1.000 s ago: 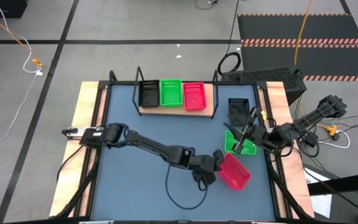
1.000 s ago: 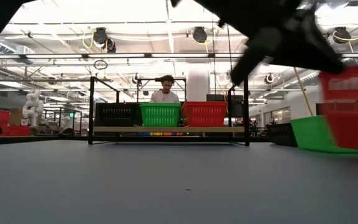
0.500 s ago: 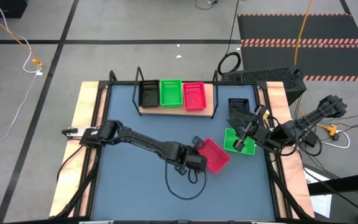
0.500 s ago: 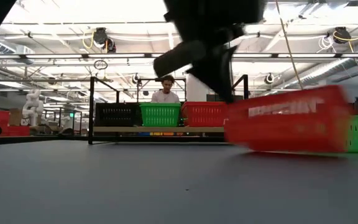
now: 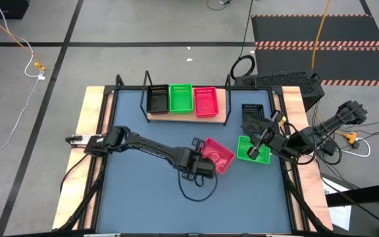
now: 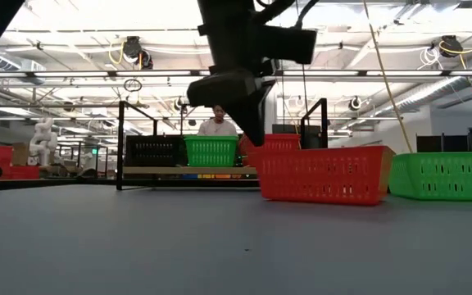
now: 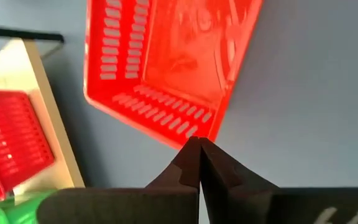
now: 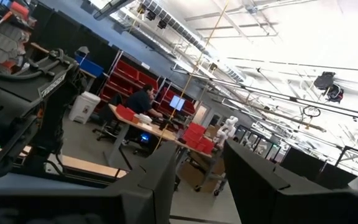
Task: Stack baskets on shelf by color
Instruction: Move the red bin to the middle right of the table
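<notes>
Overhead, the left gripper (image 5: 201, 158) sits mid-table at the rim of a loose red basket (image 5: 216, 155), which lies skewed between the shelf (image 5: 186, 113) and the front edge. The shelf carries a black basket (image 5: 157, 100), green basket (image 5: 181, 98) and red shelf basket (image 5: 205, 101) side by side. The right gripper (image 5: 264, 141) hovers over a loose green basket (image 5: 253, 149) near the right edge, with a loose black basket (image 5: 253, 116) beyond it.

Low view: the loose red basket (image 6: 322, 174) rests flat on the table (image 6: 138, 238).

Left wrist view: the fingers (image 7: 197, 165) are pinched together on the near rim of the loose red basket (image 7: 173, 59).

Right wrist view: the right fingers (image 8: 253, 180) stand apart, holding nothing.

Judgement: thin perforated plastic, so probably light, slightly flexible and smooth-walled; a one-wall rim grip may let it swing or slip. Mid-rim on a long wall looks the steadiest hold.
</notes>
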`<move>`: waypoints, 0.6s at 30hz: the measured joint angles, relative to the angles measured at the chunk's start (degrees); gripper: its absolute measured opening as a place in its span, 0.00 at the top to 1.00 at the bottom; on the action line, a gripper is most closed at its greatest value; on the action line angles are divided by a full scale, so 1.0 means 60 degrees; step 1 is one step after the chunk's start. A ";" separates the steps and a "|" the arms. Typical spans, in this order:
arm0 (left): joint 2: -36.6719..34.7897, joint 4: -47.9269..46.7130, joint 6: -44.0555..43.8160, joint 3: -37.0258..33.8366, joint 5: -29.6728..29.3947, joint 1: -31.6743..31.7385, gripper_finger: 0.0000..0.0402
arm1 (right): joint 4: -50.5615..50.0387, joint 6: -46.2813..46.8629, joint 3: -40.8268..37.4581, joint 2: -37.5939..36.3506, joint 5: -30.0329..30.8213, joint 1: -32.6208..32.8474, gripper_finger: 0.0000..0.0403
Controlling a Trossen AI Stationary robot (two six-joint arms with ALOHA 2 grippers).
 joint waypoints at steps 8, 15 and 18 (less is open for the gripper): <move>-0.0138 -0.0391 0.0875 -0.0011 0.0094 0.0048 0.97 | -0.0005 0.0263 0.0000 0.0000 0.0014 0.0000 0.68; -0.0049 0.4399 0.1689 0.0012 0.2210 0.0854 0.97 | 0.0051 0.0522 0.0000 0.0000 0.0022 0.0000 0.68; 0.0033 0.5742 0.2860 0.0000 0.3255 0.1302 0.97 | 0.0064 0.0526 0.0000 0.0000 0.0022 0.0004 0.68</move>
